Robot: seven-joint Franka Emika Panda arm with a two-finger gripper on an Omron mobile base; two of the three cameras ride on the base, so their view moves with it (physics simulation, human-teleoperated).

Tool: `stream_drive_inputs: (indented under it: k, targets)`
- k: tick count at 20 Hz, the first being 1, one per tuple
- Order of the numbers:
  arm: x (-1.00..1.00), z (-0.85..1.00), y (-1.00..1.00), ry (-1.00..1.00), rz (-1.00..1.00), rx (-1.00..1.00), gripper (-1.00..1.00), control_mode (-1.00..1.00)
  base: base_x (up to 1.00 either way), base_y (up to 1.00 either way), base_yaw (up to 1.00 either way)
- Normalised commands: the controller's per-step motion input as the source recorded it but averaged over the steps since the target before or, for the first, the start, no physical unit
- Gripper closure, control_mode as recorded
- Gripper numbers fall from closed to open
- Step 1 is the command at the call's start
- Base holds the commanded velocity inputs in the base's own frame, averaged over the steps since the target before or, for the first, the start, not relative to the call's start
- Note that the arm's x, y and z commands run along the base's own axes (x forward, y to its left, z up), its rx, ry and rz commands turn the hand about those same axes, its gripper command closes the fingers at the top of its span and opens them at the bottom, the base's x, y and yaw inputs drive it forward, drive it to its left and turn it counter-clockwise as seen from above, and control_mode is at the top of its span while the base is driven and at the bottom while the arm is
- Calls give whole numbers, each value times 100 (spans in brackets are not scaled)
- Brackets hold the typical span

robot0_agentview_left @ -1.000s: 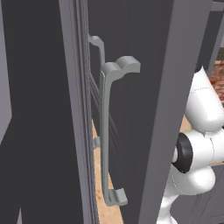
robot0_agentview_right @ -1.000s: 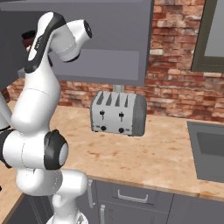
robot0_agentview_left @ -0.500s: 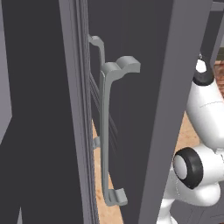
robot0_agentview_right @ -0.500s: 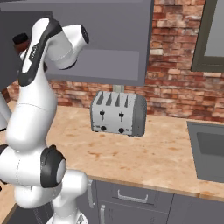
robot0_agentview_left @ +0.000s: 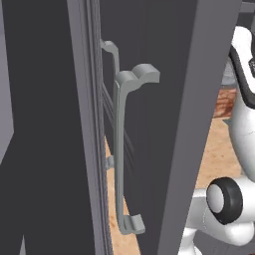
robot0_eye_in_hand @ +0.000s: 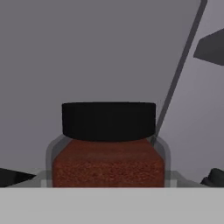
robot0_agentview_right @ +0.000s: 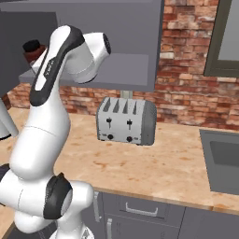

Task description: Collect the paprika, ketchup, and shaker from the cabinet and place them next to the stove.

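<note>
Paprika [robot0_eye_in_hand: 108, 144]: we find the black-capped jar of red-brown powder upright inside the cabinet [robot0_agentview_right: 112, 70], its cap also visible past the arm.
Edges: cabinet door [robot0_agentview_left: 164, 124] with bar handle [robot0_agentview_left: 122, 149] stands edge-on beside us.
Open room: bare counter [robot0_agentview_right: 154, 163] around the toaster [robot0_agentview_right: 126, 122].
Arm: raised, reaching leftward into the cabinet.
Gripper: dark tips flank the jar; we cannot tell whether they grip it.

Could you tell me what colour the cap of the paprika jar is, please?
Black, on the paprika; the hand view shows it best.
</note>
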Motion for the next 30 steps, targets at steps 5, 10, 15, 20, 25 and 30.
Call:
stream_drive_inputs:
  k: [5,10,15,20,25,30]
  targets:
    - [-58,0,-100,-2,1,14,100,-100,0,0,0]
    - [-76,-4,-93,-2,0,15,100,-100,0,0,0]
    - [-57,-38,-39,2,-1,5,100,-100,0,0,0]
    - [-16,-30,0,1,0,0,100,-100,0,0,0]
    - [-32,-61,-25,0,0,0,100,-100,0,0,0]
    - [-46,-63,-28,2,0,0,100,-100,0,0,0]
